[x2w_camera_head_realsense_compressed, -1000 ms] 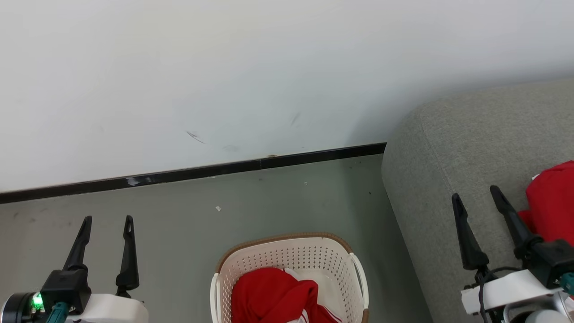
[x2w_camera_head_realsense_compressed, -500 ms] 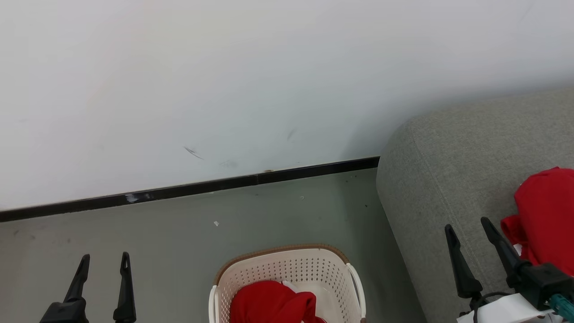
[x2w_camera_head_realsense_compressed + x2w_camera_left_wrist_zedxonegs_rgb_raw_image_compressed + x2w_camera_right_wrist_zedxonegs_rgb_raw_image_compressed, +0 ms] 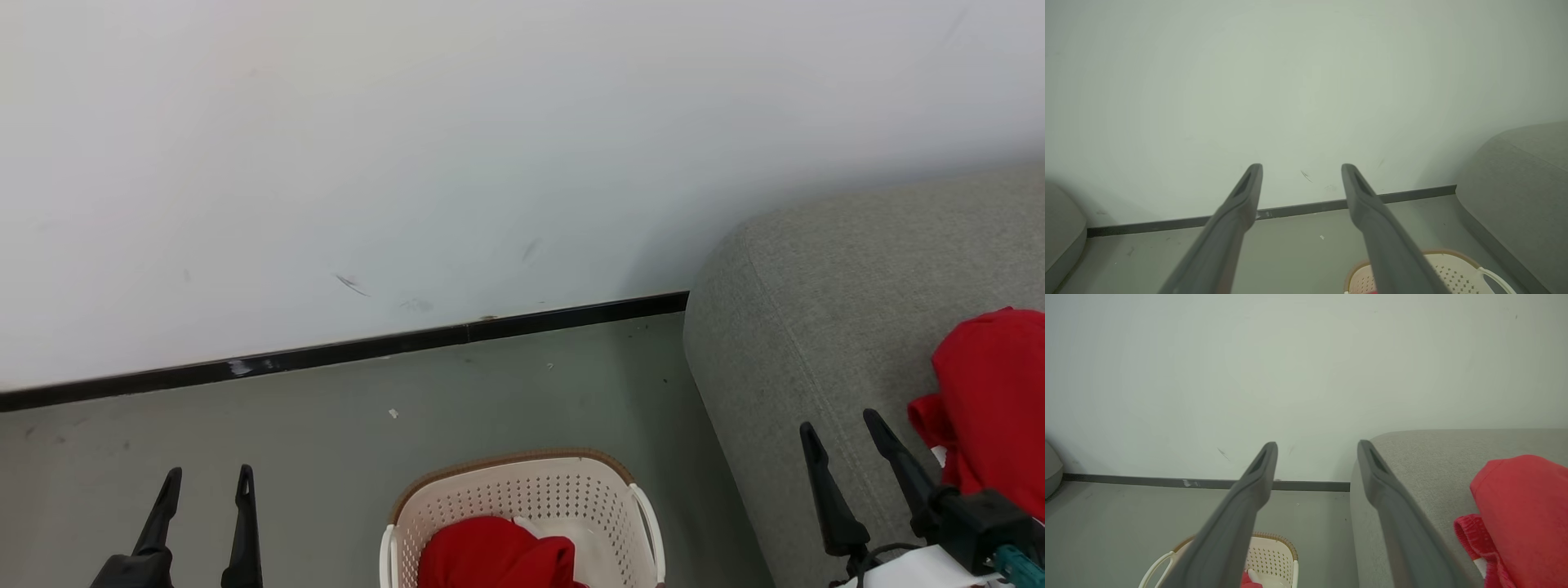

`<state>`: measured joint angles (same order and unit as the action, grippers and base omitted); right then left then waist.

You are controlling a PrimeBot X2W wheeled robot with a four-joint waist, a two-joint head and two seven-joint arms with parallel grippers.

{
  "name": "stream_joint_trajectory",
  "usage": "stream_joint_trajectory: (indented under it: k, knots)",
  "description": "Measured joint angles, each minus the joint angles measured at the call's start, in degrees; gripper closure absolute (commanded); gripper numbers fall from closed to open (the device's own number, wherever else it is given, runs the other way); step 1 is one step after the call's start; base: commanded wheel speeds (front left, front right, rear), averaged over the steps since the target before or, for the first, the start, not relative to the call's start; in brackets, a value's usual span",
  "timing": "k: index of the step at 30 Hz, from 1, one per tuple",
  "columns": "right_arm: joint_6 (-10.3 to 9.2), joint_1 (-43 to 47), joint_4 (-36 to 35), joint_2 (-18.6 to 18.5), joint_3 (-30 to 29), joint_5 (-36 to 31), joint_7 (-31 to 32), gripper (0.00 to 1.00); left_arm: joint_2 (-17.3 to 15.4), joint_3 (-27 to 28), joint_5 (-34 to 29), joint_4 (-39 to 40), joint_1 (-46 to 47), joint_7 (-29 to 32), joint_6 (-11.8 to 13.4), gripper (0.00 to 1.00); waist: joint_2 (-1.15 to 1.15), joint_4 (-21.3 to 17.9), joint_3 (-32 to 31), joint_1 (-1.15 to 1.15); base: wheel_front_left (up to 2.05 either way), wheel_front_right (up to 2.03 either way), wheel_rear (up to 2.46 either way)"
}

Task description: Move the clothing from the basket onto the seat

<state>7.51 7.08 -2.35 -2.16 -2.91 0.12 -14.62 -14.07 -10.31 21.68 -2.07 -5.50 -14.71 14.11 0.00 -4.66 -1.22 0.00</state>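
The cream-white basket [image 3: 571, 498] with a brown rim stands on the floor at the bottom centre, and a red garment [image 3: 490, 559] lies inside it. Another red garment [image 3: 992, 400] rests on the grey sofa [image 3: 833, 327] at the right. My left gripper [image 3: 207, 483] stands open over the floor, left of the basket, holding nothing. Above the sofa arm, my right gripper [image 3: 841, 431] is open and empty, just left of the red garment there. The right wrist view has the basket [image 3: 1274, 555] low down and the red garment [image 3: 1519, 510] on the sofa [image 3: 1437, 465].
A white wall [image 3: 408, 147] with a black skirting strip [image 3: 343, 353] runs behind the grey floor [image 3: 326, 441]. Small white scraps [image 3: 393, 413] lie on the floor. Another grey rounded piece of furniture [image 3: 1061, 228] shows at the left edge of the left wrist view.
The head camera has tilted up, so the basket, sofa and both grippers sit lower in the picture. Both grippers stay open and empty.
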Motion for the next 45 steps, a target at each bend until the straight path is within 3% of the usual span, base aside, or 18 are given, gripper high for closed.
stream_joint_trajectory:
  k: [26, 30, 37, 45]
  knots:
    - [0.0, 0.91, -0.08, 0.01, 1.81, 1.1, 0.0, 0.0, -1.27, -0.04, 0.0, 0.9, -0.71, 1.57, -0.29, 0.0, 0.0, -0.11, 1.07, 0.0, 0.0, 0.0, 0.0]
    - [0.0, 0.87, -0.71, 0.01, 2.01, 0.86, 0.0, 0.0, -2.69, -0.79, -0.04, -0.03, 1.75, 2.2, -1.77, 0.0, 0.0, -0.15, 1.69, 0.0, 0.0, 0.0, 0.0]
    - [0.0, 0.87, -1.43, 0.03, 1.69, 0.09, 0.0, 0.0, -2.34, -5.81, -0.76, -3.28, 7.27, 5.16, -4.91, 0.0, 0.0, -0.48, 3.22, 0.0, 0.0, 0.0, 0.0]
    - [0.0, 0.9, -3.26, 0.04, -0.47, -0.75, 0.0, 0.0, 1.64, -12.22, -1.56, -9.33, 13.4, 7.71, -8.09, 0.0, 0.0, -1.21, 5.73, 0.0, 0.0, 0.0, 0.0]
